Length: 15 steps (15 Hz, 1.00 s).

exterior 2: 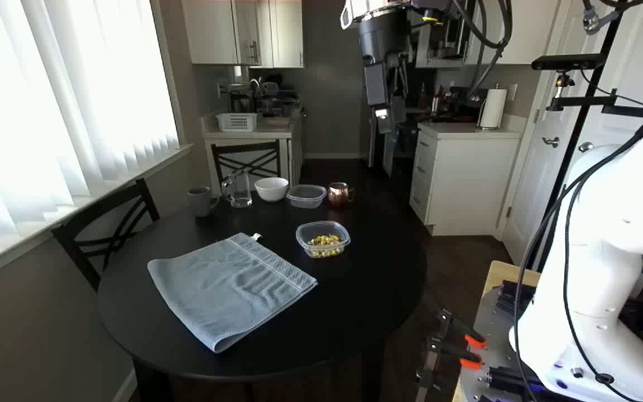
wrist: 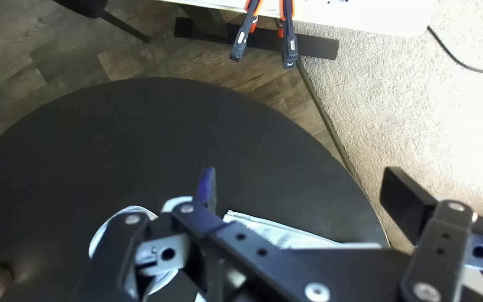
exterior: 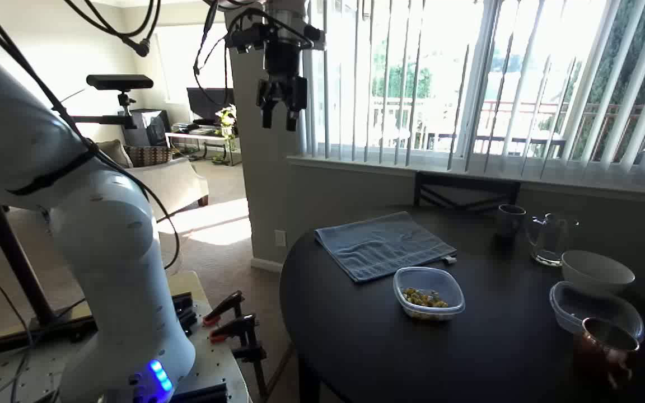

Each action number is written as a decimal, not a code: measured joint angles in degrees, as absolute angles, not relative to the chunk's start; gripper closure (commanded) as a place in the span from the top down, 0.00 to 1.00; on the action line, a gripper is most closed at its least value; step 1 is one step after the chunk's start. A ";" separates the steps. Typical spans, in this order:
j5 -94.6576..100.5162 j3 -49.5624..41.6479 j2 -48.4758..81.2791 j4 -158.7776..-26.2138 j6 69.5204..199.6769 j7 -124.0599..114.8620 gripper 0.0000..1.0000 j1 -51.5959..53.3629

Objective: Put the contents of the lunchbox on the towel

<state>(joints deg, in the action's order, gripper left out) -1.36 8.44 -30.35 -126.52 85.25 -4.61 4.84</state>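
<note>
The lunchbox, a clear shallow container [exterior: 440, 280] [exterior 2: 317, 227], stands upright on the dark round table. The contents, yellowish-brown bits [exterior: 424, 298] [exterior 2: 325, 240], lie in its bottom. The towel [exterior: 381, 246] [exterior 2: 232, 287], grey-blue and folded flat, lies beside the lunchbox, apart from it, with nothing on it. My gripper [exterior: 279, 124] [exterior 2: 387, 114] is high above the table and apart from everything. In the wrist view its fingers [wrist: 302, 184] are spread with nothing between them. There the towel [wrist: 279, 233] and the lunchbox [wrist: 99, 237] are partly hidden behind the gripper, and the contents do not show.
A grey mug [exterior: 510, 221], a glass mug [exterior: 548, 242], a white bowl [exterior: 597, 271], another clear container [exterior 2: 306, 196] and a copper mug [exterior 2: 339, 194] stand on the table beyond the lunchbox. Chairs [exterior 2: 115, 229] and a window with blinds border the table [exterior 2: 355, 301].
</note>
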 measured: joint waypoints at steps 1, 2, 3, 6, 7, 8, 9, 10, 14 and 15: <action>-1.36 8.44 -30.35 -126.52 85.25 -4.61 1.00 4.84; -1.36 8.44 -30.35 -126.52 85.25 -4.61 1.00 4.84; -1.36 8.44 -30.35 -126.52 85.25 -4.61 1.00 4.84; -1.36 8.44 -30.35 -126.52 85.25 -4.61 1.00 4.84; -1.36 8.44 -30.35 -126.52 85.25 -4.61 1.00 4.84; -1.36 8.44 -30.35 -126.52 85.25 -4.61 1.00 4.84; -1.36 8.44 -30.35 -126.52 85.25 -4.61 1.00 4.84; -1.36 8.44 -30.35 -126.52 85.25 -4.61 1.00 4.84; -1.33 7.60 -28.80 -126.93 88.71 -7.04 1.00 3.97; -1.33 7.01 -27.21 -127.43 92.36 -8.77 1.00 3.01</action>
